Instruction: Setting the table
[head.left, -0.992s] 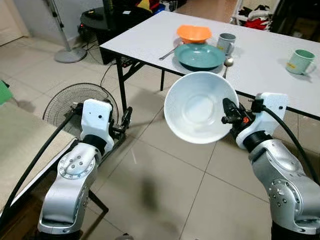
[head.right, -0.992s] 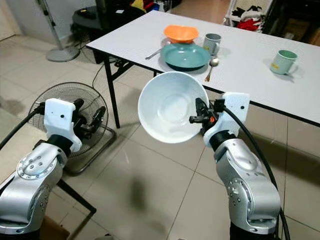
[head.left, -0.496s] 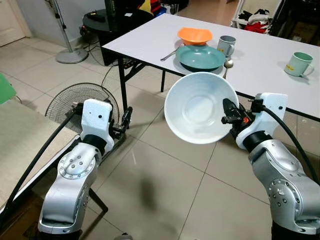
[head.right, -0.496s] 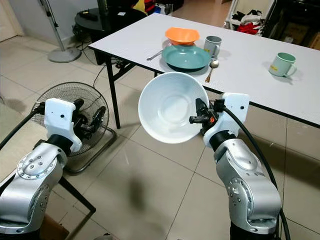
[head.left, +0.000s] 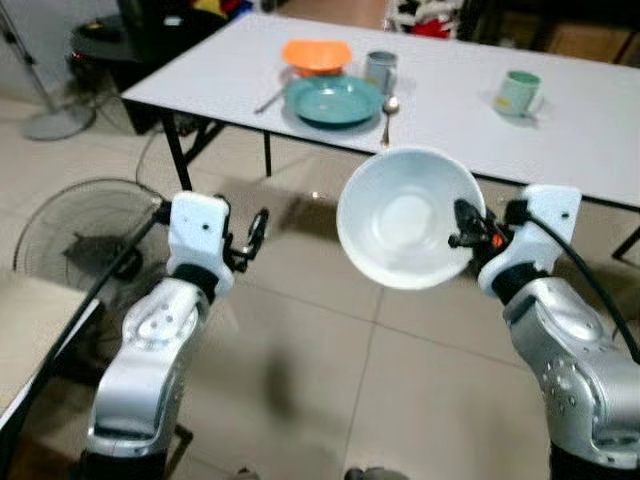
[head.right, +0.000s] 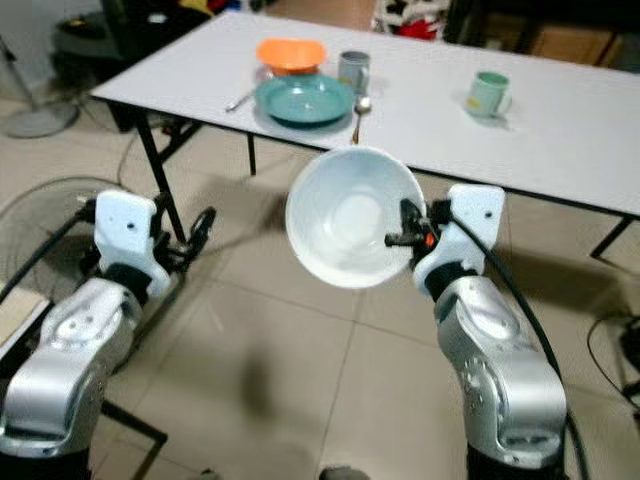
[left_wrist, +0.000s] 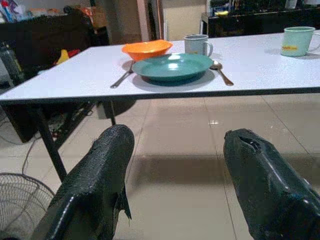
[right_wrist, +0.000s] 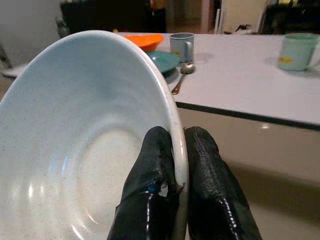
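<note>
While the right gripper (right_wrist: 177, 165) pinches the white bowl's (head.left: 405, 215) rim — seemingly firmly — the left gripper (left_wrist: 175, 175) gapes empty.

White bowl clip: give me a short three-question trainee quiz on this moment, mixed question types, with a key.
1. True or false: the right pincer is clamped on the rim of the white bowl.
2. Multiple choice: on the table, the spoon lies
A. inside the orange bowl
B. just right of the teal plate
C. beside the green mug
3. Fill in: the left pincer is ____ and holds nothing.

Key: 1 true, one finger on each side of the rim. 2 B; the fork lies on the plate's other side and the grey mug stands behind it. 3 open.
</note>
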